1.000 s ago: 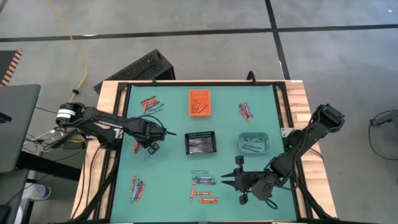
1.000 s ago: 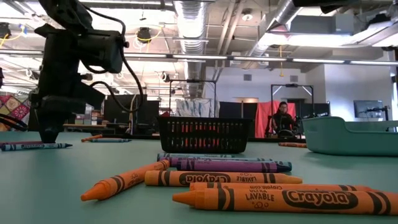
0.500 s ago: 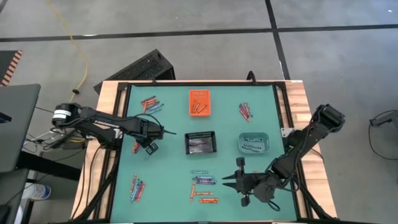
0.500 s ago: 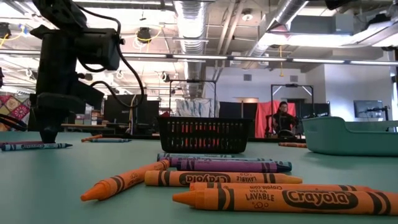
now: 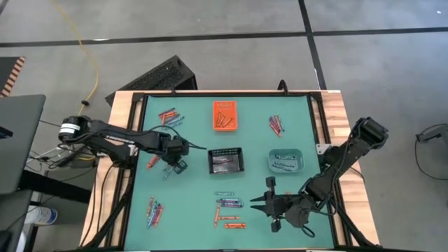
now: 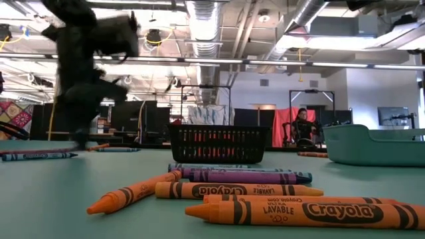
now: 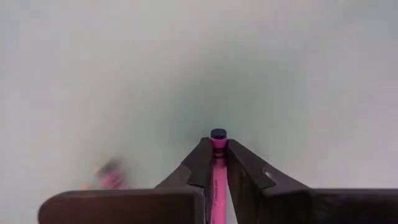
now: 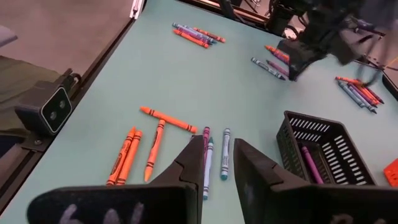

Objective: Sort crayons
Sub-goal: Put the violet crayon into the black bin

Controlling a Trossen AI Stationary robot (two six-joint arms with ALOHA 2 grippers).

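Here the left claw (image 5: 176, 166) sits left of centre in the high view, just left of the black mesh bin (image 5: 225, 161), and the left wrist view shows its two dark fingers (image 7: 200, 163) pressed against a pink-purple crayon (image 7: 217, 168) whose dark tip pokes out between them over the green desk (image 5: 196, 189). In the low view this arm is a dark blur at upper left of the frame. The right claw (image 5: 255, 204) rests in the lower right part of the high view, pointing left toward a loose group of crayons (image 5: 228, 210); its fingers (image 8: 194, 163) stand narrowly apart with nothing between them. In the right wrist view, orange, purple and teal crayons lie beyond those fingers in the lower middle of the frame, and a purple crayon lies inside the mesh bin at right. More crayons are scattered in small clusters: one at upper left of the desk (image 5: 170, 116), one at upper right (image 5: 276, 125), and one at lower left (image 5: 153, 209). An orange bin (image 5: 225, 115) at upper centre holds a few sticks, and a teal bin (image 5: 285, 161) right of the mesh bin holds several as well. In the low view, orange crayons (image 6: 292, 211) lie nearest at lower right, a purple and a teal one behind them, with the mesh bin at centre and the teal bin at the right edge.
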